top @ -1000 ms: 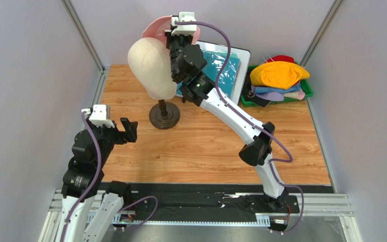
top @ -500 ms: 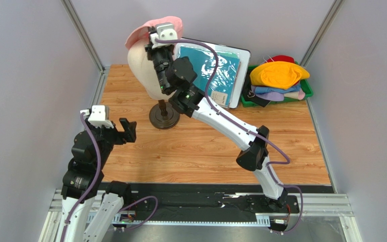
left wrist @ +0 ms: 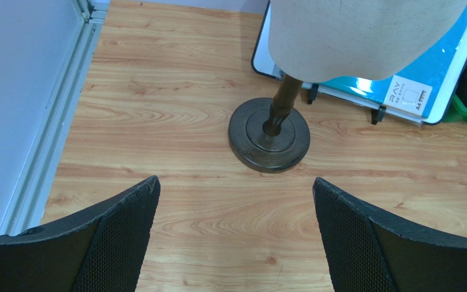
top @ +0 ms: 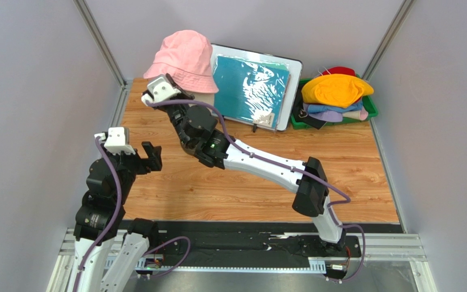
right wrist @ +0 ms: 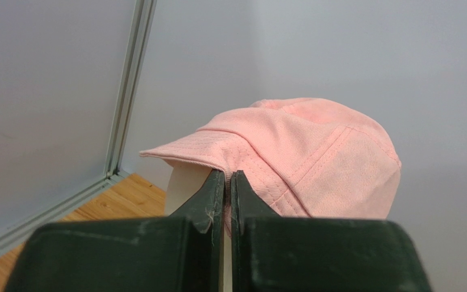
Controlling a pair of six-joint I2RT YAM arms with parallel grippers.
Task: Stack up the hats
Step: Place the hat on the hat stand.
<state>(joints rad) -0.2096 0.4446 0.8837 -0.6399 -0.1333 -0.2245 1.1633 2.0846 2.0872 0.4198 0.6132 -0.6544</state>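
While your left pincer point(left wrist: 235, 182) hung wide and empty over the near left of the surface point(left wrist: 157, 91), it faced the dark round base point(left wrist: 269, 137) and lower part of the mannequin head point(left wrist: 364, 36) and had no hat within reach. Beyond it, your right arm reached across to the far left. The right pincer point(right wrist: 230, 176) was closed tight, with its tips at the underside of the brim of the pink hat point(right wrist: 303, 152), which sat crown-up on the head. It appeared to be nipping the brim's edge, though you could not see cloth between the fingers. From above, the hat and your right arm hid most of the head. You should have judged that hat light, soft and floppy. Held by one point it would likely sag and swing, so the stitched brim was the firmer place to take it, and a sideways tug risked dragging it askew or rocking the stand. Farther back, the teal sheet point(top: 251, 79) leaned against the wall. In the far right corner, the green tray point(top: 371, 108) held the other hats in a loose heap: the orange-yellow hat point(top: 336, 88) on top, the red hat point(top: 339, 71) peeking out behind it, and the blue hat point(top: 330, 109) below. The lowest layers were crushed together, and you could not tell them apart.
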